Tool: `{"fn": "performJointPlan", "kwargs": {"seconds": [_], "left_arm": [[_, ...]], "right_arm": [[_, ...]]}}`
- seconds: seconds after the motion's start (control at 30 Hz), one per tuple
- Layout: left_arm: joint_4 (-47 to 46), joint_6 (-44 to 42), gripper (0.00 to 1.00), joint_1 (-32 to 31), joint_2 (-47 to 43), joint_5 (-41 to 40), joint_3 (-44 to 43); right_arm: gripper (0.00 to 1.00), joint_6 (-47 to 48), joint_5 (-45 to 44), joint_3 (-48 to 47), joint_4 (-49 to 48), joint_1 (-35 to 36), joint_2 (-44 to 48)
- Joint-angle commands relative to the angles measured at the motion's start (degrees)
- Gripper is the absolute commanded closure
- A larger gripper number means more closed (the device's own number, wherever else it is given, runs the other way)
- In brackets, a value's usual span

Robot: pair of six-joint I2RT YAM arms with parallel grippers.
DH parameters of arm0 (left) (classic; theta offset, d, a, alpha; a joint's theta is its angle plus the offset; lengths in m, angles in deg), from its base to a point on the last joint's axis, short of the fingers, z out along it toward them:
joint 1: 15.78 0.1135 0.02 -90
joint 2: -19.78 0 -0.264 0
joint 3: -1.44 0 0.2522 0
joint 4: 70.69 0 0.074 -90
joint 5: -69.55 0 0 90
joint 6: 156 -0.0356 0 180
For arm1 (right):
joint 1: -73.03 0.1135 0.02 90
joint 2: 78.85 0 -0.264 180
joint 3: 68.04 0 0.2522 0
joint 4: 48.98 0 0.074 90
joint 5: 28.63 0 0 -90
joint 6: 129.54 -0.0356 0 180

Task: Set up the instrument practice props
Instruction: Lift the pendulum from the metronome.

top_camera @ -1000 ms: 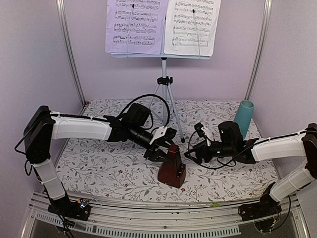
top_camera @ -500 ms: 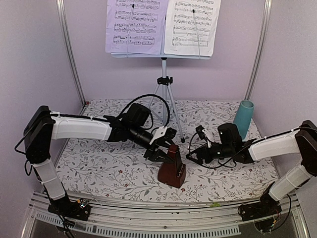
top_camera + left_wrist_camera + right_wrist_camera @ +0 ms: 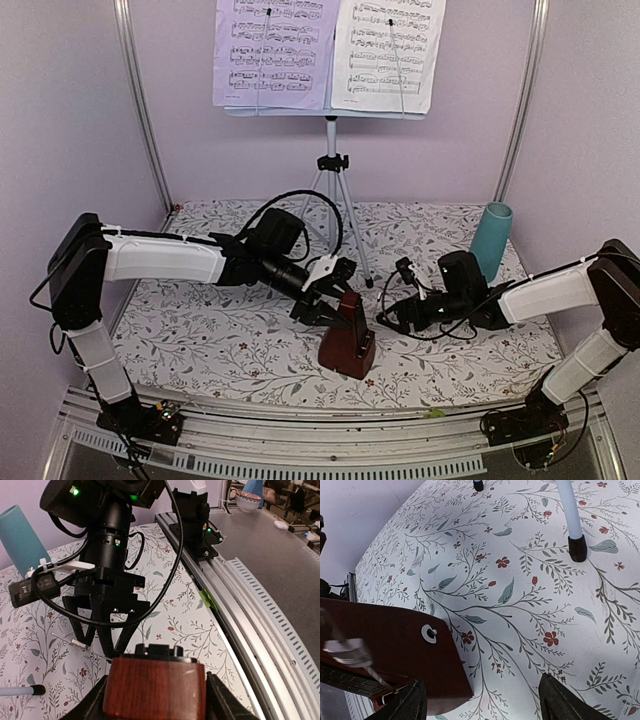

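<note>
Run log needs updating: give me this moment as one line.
left gripper: shut on metronome top | right gripper: open beside metronome | sheet music: on music stand

From above, the sheet-music pages run off the top edge, and their notes are too small to read. They cover nearly all the desk of the music stand, and a black cable crosses its legs. My left gripper partly hides the top of the metronome. At my left wrist the bottom edge cuts the metronome off, and only slivers of my fingers show. At my right wrist it runs off the left edge, its pendulum is a blur, and the tripod leg leaves the top edge.
</note>
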Motion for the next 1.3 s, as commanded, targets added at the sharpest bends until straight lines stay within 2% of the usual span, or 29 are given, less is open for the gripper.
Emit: {"fn": "performJointPlan", "kwargs": {"seconds": [0.0,0.63,0.7,1.07,1.1,1.13,1.27], "left_arm": [[7.78,0.25,1.00,-1.40,4.52,-3.21,2.18],[7.31,0.60,1.00,-1.40,4.67,-3.70,1.63],[7.08,0.88,0.96,-1.41,4.60,-3.74,1.36],[1.67,5.45,0.45,-1.21,1.63,-4.77,1.02],[0.30,6.08,0.14,-1.13,1.01,-4.71,1.25],[-0.74,7.15,0.03,-1.01,0.43,-4.70,1.48],[-4.63,9.59,0.01,-0.40,-2.08,-5.02,2.84]], "right_arm": [[0.22,-1.05,0.14,1.85,-1.04,-0.87,-0.12],[0.17,0.08,-1.52,3.58,-1.00,-1.43,7.74],[0.16,0.22,-1.79,3.75,-1.00,-1.38,8.52],[0.08,0.21,-4.01,3.54,-0.20,-1.42,12.40],[0.08,0.19,-4.15,3.40,0.17,-1.42,12.84],[0.07,0.31,-4.32,3.19,0.61,-1.42,13.15],[0.03,0.50,-6.13,2.26,2.82,-1.42,15.33]]}}
